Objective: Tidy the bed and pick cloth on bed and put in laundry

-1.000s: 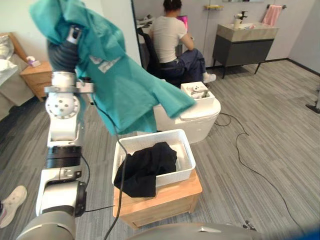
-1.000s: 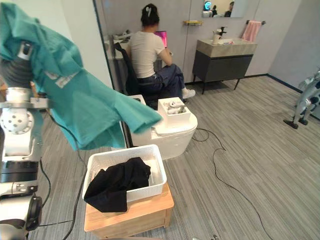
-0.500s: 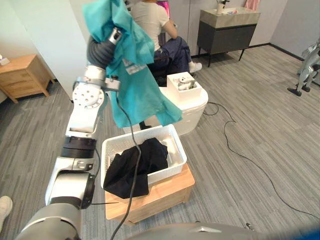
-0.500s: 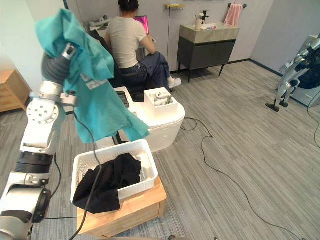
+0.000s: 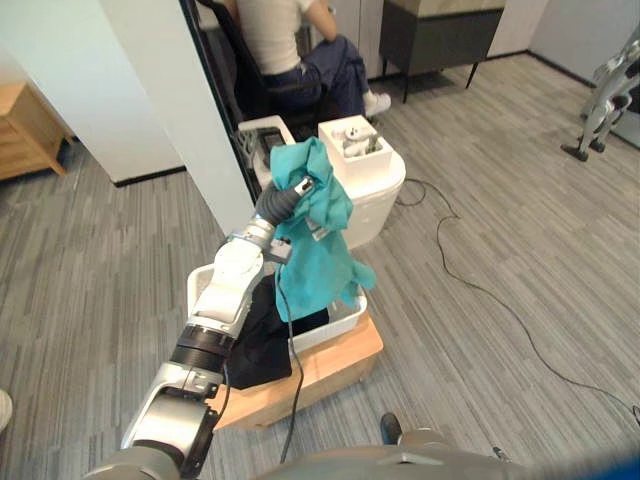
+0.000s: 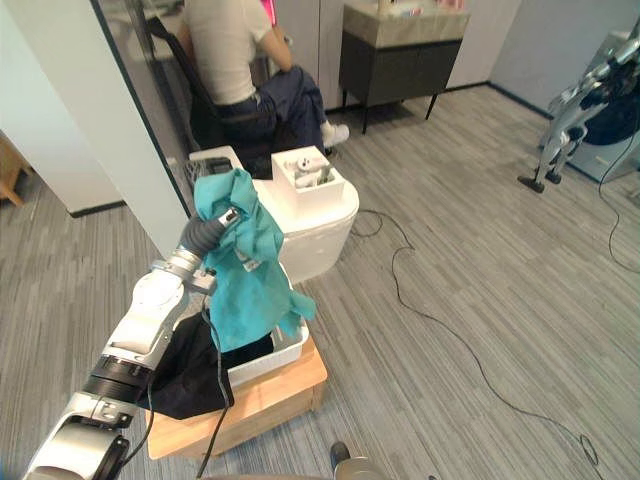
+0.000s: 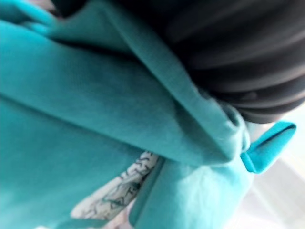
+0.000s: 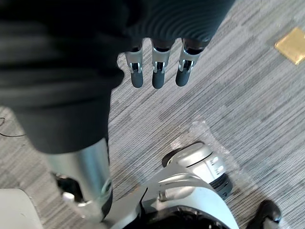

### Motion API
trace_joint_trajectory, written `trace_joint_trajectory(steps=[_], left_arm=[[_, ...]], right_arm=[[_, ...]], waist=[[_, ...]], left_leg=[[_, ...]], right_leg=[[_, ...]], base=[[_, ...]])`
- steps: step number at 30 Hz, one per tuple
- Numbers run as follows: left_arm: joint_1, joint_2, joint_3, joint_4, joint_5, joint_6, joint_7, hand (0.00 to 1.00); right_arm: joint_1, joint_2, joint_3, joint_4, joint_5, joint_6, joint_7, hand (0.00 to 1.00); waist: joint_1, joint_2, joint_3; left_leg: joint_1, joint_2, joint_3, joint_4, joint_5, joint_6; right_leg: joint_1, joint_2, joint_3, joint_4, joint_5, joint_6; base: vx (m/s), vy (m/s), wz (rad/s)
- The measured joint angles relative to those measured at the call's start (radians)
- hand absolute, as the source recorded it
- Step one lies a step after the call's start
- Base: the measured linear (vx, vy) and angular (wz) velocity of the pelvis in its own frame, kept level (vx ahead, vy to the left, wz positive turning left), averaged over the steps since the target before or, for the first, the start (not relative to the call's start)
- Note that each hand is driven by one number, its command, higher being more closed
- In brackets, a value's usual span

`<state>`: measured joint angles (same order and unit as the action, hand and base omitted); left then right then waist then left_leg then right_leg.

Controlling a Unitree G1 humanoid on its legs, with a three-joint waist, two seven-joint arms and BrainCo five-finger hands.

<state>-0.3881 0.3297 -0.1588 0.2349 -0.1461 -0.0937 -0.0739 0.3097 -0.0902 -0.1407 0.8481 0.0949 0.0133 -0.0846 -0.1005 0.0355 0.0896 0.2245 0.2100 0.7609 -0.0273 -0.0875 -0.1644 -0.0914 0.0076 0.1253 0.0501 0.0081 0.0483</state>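
Possibly the teal fabric shirt (image 5: 320, 260), held in the left hand (image 7: 257, 52), whose finger closure I cannot tell, snags there or slips outside the white plastic laundry basket (image 5: 343, 324).

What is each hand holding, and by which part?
The teal cloth hangs from the left hand, which holds it by its upper part; the cloth drapes over the fingers, so how they close on it cannot be told. The right hand holds nothing.

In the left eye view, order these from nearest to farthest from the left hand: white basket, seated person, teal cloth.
1. Teal cloth, held in the left hand.
2. White basket, just below it.
3. Seated person, far behind, at the top.
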Motion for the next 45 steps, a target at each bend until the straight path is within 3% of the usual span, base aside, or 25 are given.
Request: trace_joint_trajectory(steps=[5, 18, 28, 31, 39, 40, 41, 45], left_arm=[[0.056, -0.021, -0.039, 0.026, 0.022, 0.0, 0.021, 1.0], [0.13, -0.049, -0.035, 0.18, 0.103, 0.02, 0.17, 1.0], [0.148, -0.045, 0.054, 0.285, 0.261, 0.042, 0.342, 1.0], [0.139, -0.042, 0.072, 0.29, 0.386, 0.044, 0.401, 1.0], [0.13, -0.04, 0.093, 0.311, 0.531, 0.11, 0.456, 1.0], [0.129, -0.04, 0.102, 0.324, 0.582, 0.116, 0.476, 0.0], [0.127, -0.04, 0.112, 0.343, 0.637, 0.129, 0.488, 0.0], [0.127, -0.04, 0.139, 0.379, 0.679, 0.161, 0.495, 0.0]], right_arm=[[-0.005, -0.001, 0.009, -0.032, 0.019, 0.004, -0.006, 0.0], [-0.029, -0.01, 0.033, -0.065, 0.022, -0.016, -0.01, 0.0], [-0.062, -0.03, 0.054, -0.067, 0.022, -0.042, -0.011, 0.0], [-0.08, -0.038, 0.071, -0.075, 0.022, -0.043, -0.013, 0.0], [-0.082, -0.041, 0.077, -0.099, 0.039, -0.044, -0.014, 0.0], [-0.083, -0.042, 0.078, -0.102, 0.039, -0.044, -0.014, 0.0], [-0.084, -0.043, 0.08, -0.105, 0.04, -0.046, -0.014, 0.0], [-0.098, -0.045, 0.085, -0.106, 0.04, -0.061, -0.014, 0.0]], waist=[[0.0, 0.004, 0.033], [0.001, -0.001, 0.098], [0.007, 0.003, 0.141], [0.008, 0.002, 0.155], [0.009, 0.007, 0.172], [0.009, 0.006, 0.176], [0.009, 0.007, 0.181], [0.009, 0.008, 0.196]], left_leg=[[-0.021, 0.001, 0.003, 0.021, -0.001, 0.001], [-0.1, 0.014, -0.004, 0.09, -0.027, 0.018], [-0.129, 0.014, -0.004, 0.103, -0.027, 0.018], [-0.151, 0.015, -0.004, 0.112, -0.027, 0.018], [-0.174, 0.018, -0.007, 0.119, -0.027, 0.019], [-0.175, 0.018, -0.007, 0.119, -0.027, 0.019], [-0.175, 0.018, -0.007, 0.12, -0.027, 0.019], [-0.187, 0.019, -0.007, 0.124, -0.027, 0.019]], right_leg=[[-0.019, 0.001, 0.032, 0.011, 0.0, 0.0], [-0.087, -0.011, 0.052, 0.04, 0.0, 0.009], [-0.117, -0.013, 0.052, 0.048, 0.001, 0.009], [-0.14, -0.014, 0.052, 0.057, 0.001, 0.009], [-0.161, -0.015, 0.05, 0.062, 0.001, 0.009], [-0.163, -0.015, 0.05, 0.063, 0.001, 0.009], [-0.163, -0.015, 0.05, 0.063, 0.001, 0.009], [-0.175, -0.015, 0.05, 0.065, 0.001, 0.009]], base=[[0.0, 0.0, 0.0], [-0.05, -0.015, 0.0], [0.0, 0.0, 0.0], [-0.02, -0.023, 0.01], [0.0, -0.004, 0.0], [0.0, 0.0, 0.0], [0.0, 0.0, 0.0], [0.0, 0.0, 0.0]])
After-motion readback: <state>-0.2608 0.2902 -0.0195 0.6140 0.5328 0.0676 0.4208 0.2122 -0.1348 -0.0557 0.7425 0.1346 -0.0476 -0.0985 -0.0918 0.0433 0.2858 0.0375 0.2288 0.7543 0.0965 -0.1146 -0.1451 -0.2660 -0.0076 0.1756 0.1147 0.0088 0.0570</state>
